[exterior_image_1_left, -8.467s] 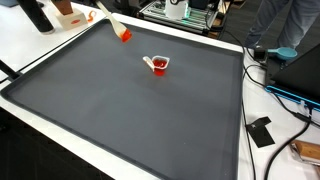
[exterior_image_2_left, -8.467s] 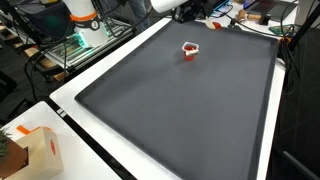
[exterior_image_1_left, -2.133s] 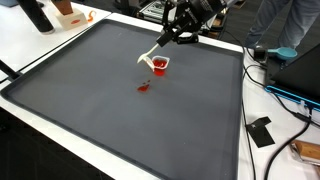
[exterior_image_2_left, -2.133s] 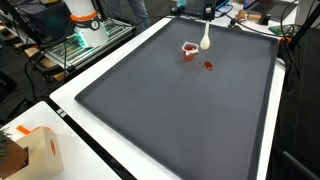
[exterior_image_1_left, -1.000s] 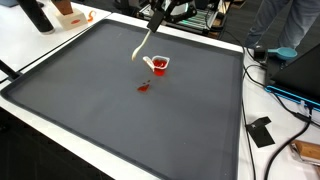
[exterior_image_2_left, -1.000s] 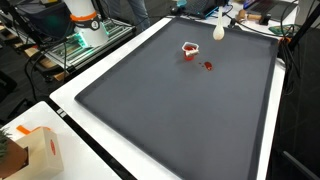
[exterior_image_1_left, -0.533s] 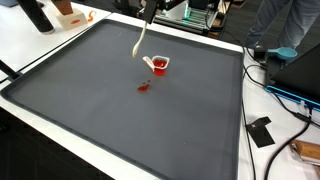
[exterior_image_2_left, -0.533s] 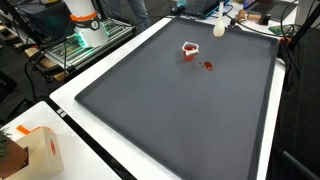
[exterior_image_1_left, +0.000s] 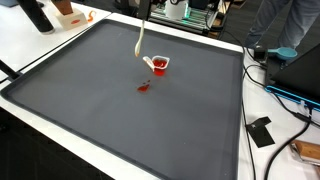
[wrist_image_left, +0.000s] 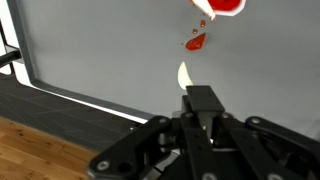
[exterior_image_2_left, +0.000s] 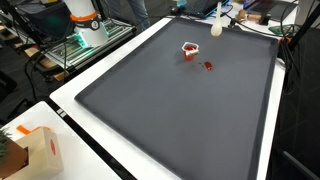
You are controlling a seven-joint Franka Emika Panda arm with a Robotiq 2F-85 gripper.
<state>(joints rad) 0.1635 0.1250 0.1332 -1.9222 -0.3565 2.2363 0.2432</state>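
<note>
Wrist view shows a strip of wooden floor at the lower left, then the dark mat. The jaws are closed on a white spoon; its handle is hidden between them and only the pale bowl pokes out just beyond the tips. A red spill lies on the mat a little past the bowl. A red cup sits further on to the right, cut off by the top edge. In an exterior view the spoon hangs above the mat just left of the cup, and the arm holding it is cropped away at the top. The mat covers a white surface with cables at its right. In an exterior view a cardboard box stands at the near left corner.
</note>
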